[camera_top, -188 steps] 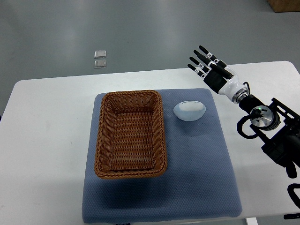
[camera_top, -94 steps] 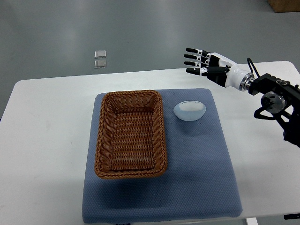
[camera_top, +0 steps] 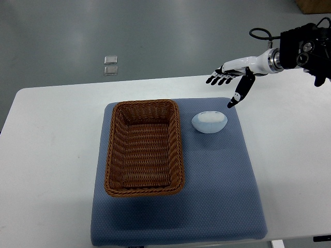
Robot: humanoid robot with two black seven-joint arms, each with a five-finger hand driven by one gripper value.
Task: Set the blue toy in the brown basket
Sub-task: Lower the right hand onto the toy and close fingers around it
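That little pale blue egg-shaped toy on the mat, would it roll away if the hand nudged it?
Possibly. The blue toy looks rounded and smooth, so it could rock or slip. The textured blue mat should slow it. It looks small, probably light for the open right hand.

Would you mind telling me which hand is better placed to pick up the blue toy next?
The right hand. It hovers open just beyond the blue toy, which lies on the blue mat to the right of the brown basket. The left arm is not in view.
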